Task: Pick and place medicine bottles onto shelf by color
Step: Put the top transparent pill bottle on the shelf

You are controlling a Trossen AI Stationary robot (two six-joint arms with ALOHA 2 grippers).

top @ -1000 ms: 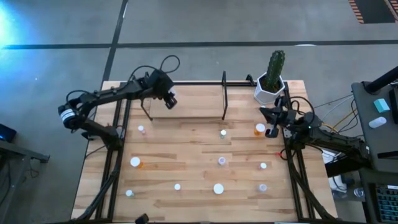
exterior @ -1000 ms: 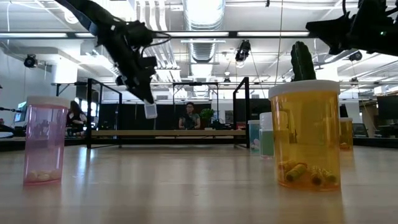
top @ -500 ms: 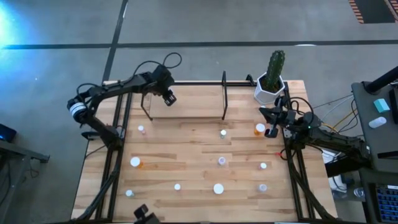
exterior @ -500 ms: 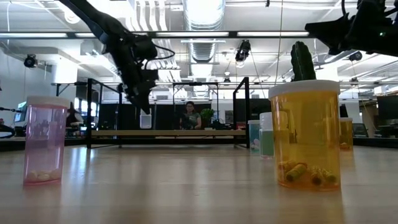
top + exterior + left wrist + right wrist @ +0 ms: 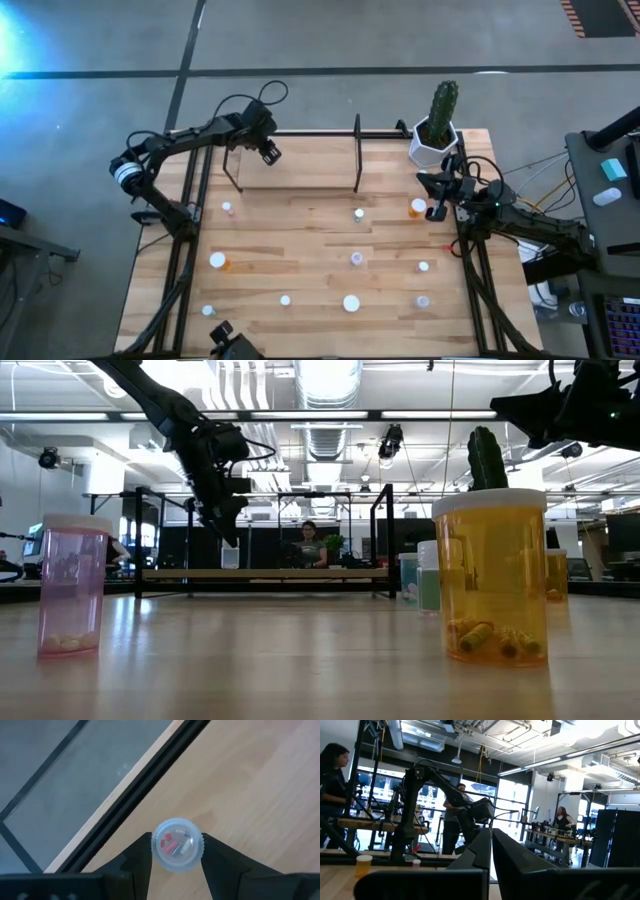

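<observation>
Left gripper (image 5: 177, 854) clamped across a small clear bottle (image 5: 177, 851), over the shelf (image 5: 300, 172) back-left corner. Likely light, rigid, slick; sidewall grip suits. Right gripper (image 5: 437, 210) closed beside cactus pot (image 5: 437, 146).

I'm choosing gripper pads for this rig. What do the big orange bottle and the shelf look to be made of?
Orange bottle: looks like translucent amber plastic, glossy; the pills show through its wall. Its cap appears to be opaque white plastic.
Shelf: a pale wood board with visible grain, matte, framed in thin black rods, probably painted metal wire.

Held bottle (image 5: 177, 844) body hidden; label unreadable.
</observation>
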